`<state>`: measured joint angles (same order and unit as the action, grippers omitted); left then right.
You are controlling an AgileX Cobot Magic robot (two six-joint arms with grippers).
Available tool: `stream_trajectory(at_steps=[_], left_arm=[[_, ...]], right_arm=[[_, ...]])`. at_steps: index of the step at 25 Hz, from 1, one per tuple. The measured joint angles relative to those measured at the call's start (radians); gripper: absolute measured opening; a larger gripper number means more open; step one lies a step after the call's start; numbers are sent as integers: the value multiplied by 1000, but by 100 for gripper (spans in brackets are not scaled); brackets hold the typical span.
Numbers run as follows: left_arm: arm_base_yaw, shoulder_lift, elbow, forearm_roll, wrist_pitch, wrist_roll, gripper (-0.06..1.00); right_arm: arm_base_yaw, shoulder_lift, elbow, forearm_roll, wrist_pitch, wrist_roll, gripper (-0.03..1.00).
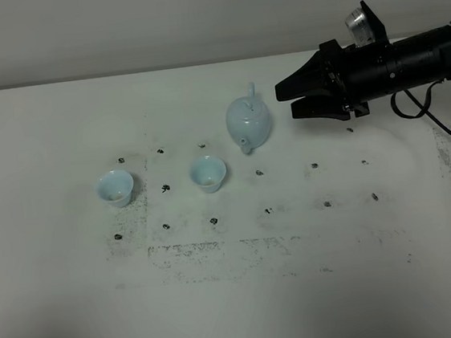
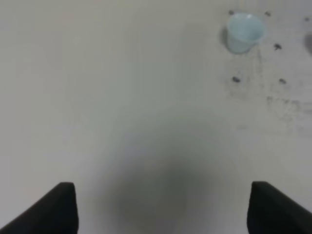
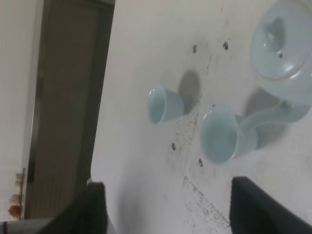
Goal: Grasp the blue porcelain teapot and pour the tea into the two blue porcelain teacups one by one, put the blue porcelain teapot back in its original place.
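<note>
the left gripper (image 2: 161, 209) hangs over the bare white table (image 2: 122, 97), jaws wide apart and empty. next come two small pale blue glossy porcelain cups, the left teacup (image 1: 115, 187) and the right teacup (image 1: 208, 173), upright and well apart. just beyond the right one stands the round pale blue porcelain teapot (image 1: 250, 122), its loop handle on the far side. the right gripper (image 1: 286, 101) is near it, jaws spread, holding nothing. coming in side-on, a jaw could shove the slick pot or miss the handle, and the lid may slip in pouring. no writing is readable.
</note>
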<state>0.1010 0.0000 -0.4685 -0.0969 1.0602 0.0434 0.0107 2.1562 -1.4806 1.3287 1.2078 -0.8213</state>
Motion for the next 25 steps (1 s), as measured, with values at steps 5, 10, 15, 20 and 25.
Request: stream_trajectory(at_steps=[5, 10, 15, 20, 25], left_arm=[[-66, -4, 0, 1, 1, 0, 66], [-67, -4, 0, 1, 1, 0, 66], [-67, -4, 0, 1, 0, 0, 66], [-67, -4, 0, 1, 0, 0, 66], [-67, -4, 0, 1, 0, 0, 66]], right_arm=[[0, -7, -96, -106, 3, 18, 52], [14, -37, -220, -415, 2, 191, 52], [145, -43, -377, -825, -38, 474, 52], [278, -42, -524, -1089, -45, 703, 52], [333, 22, -656, -1115, -75, 732, 52]])
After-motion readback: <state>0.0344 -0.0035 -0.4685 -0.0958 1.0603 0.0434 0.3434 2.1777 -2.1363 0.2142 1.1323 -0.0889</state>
